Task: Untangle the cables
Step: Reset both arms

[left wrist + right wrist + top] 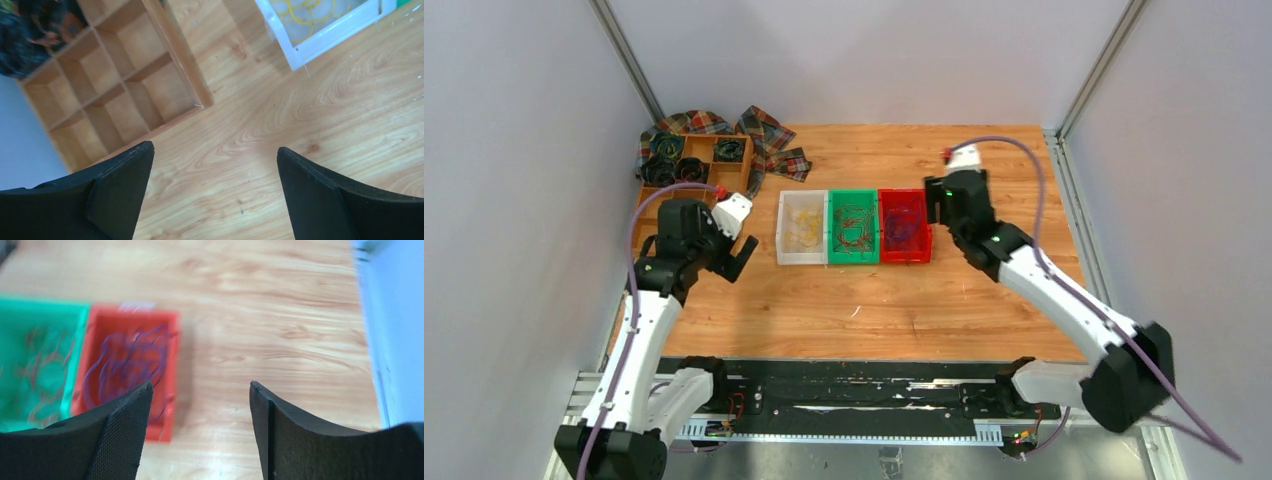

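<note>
Worktop (pixel 280 315) runs open ahead and right of the right tool (pixel 200 390), up to the wall edge. Both tools are released, holding nothing; the left tool (pixel 215 155) hovers beside one compartment tray (pixel 115 85). Three bins stand between them: yellow cables (pixel 300 20) in the white bin (pixel 330 32), red-brown cables (pixel 853 228) in the green bin (pixel 853 193), and purple cables (pixel 127 365) in the red bin (pixel 135 315), front-left of the right tool.

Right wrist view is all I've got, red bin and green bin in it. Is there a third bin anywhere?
Observer: Yes, a white bin holding yellow cables stands directly left of the green bin.
Operator: Where is the left gripper?
Observer: The left gripper hangs open over bare table, left of the white bin, holding nothing.
Operator: What's beyond it?
Observer: A wooden tray with black coiled rolls in its far compartments.
</note>
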Motion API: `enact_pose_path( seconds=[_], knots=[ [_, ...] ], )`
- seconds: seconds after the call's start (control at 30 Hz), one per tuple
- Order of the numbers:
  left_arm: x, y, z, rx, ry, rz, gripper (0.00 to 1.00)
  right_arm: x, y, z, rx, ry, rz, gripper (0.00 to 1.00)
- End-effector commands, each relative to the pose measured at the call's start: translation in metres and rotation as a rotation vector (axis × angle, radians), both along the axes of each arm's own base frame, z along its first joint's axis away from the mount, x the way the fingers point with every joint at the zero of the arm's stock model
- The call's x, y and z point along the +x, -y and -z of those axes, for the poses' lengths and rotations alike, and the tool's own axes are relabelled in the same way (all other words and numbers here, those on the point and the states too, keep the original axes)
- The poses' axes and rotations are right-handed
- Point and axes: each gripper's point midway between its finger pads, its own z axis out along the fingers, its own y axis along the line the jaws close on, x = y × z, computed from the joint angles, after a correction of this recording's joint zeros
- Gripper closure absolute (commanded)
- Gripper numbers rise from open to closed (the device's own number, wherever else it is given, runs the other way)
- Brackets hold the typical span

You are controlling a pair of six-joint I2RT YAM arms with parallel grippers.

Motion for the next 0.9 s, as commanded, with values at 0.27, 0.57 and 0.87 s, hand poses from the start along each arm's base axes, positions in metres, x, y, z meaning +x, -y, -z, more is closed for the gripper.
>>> enact_pose_path(
  seconds=[0.27,0.57,0.87],
  knots=[
    [0.058,0.006,0.061,-0.297,0.315,-0.061,0.02,-0.082,0.235,0.053,-0.001,0.209,0.873,0.24],
    [0.075,-0.01,0.102,-0.353,0.337,-0.179,0.02,-0.075,0.237,0.105,-0.055,0.163,0.791,0.22],
    [0.089,-0.02,0.082,-0.426,0.506,-0.254,0.02,-0.047,0.219,0.12,0.016,0.219,0.652,0.22]
  ],
)
